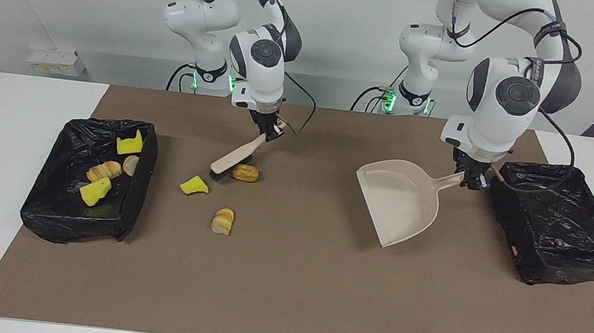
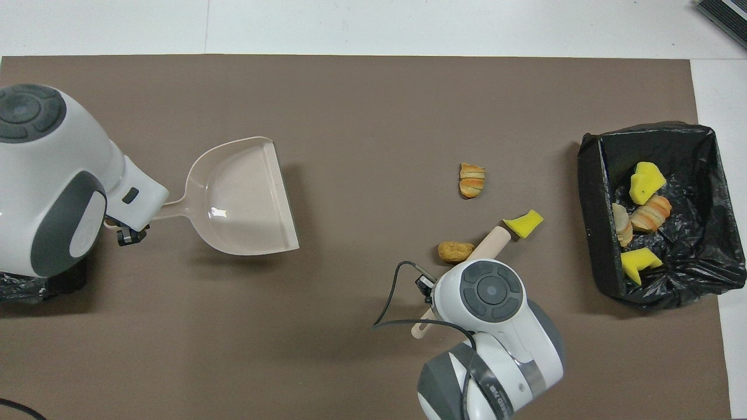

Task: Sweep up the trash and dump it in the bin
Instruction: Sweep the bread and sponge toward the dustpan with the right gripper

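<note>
Looking from across the counter [image 1: 11, 158], I see the right tool [image 1: 272, 128] clamped on the handle of a beige wooden brush with black bristles [image 1: 232, 158], held slantwise so its bristle end sits low beside a round tan bread-like scrap [image 1: 245, 172]. Just toward the right arm's end from that lies a yellow sponge wedge [image 1: 194, 185], and farther from the robots a striped orange-and-cream bread piece [image 1: 223, 220]; all three rest on the brown mat [image 1: 283, 297]. My overhead view hides the bristles under the brush handle and the right wrist, but it shows better into the black-lined bin at the right arm's end [image 2: 589, 192], where four scraps lie: two yellow sponge chunks [image 2: 645, 181] and two striped bread pieces [image 2: 650, 214]. The left tool [image 1: 471, 179] is closed on the handle of a beige plastic dustpan [image 1: 401, 199], carried above the mat with its mouth facing sideways, toward the right arm's side. Only the facing view gives me the whole second black-lined bin [image 1: 561, 227], beside the left tool; overhead it is nearly covered by the left arm.
</note>
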